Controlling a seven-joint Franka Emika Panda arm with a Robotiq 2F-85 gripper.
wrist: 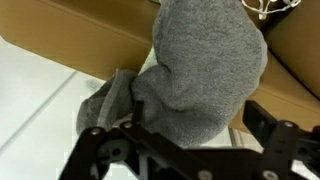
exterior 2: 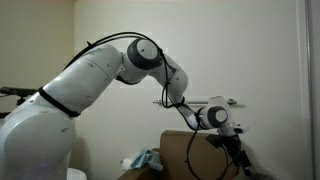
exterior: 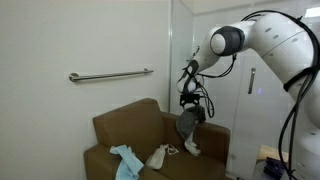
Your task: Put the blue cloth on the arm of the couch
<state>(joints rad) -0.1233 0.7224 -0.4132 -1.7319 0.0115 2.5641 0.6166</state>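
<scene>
The brown couch (exterior: 130, 125) stands against the white wall. Over the arm of the couch (exterior: 212, 138), on the robot's side, hangs a grey cloth (exterior: 187, 126). My gripper (exterior: 190, 103) is right above that cloth. In the wrist view the grey cloth (wrist: 205, 60) bulges between the two black fingers (wrist: 262, 118), which stand wide apart, so the gripper (wrist: 200, 122) is open around it. A light blue cloth (exterior: 125, 160) lies draped over the other arm of the couch, well away from the gripper. It also shows in an exterior view as the blue cloth (exterior 2: 145, 158) to the left of the gripper (exterior 2: 238, 150).
A small white item (exterior: 160, 155) lies on the seat between the two cloths. A metal grab bar (exterior: 110, 75) is fixed to the wall above the couch. A glass door with a handle (exterior: 250, 82) stands behind the arm. Pale floor (wrist: 40, 110) lies beside the couch.
</scene>
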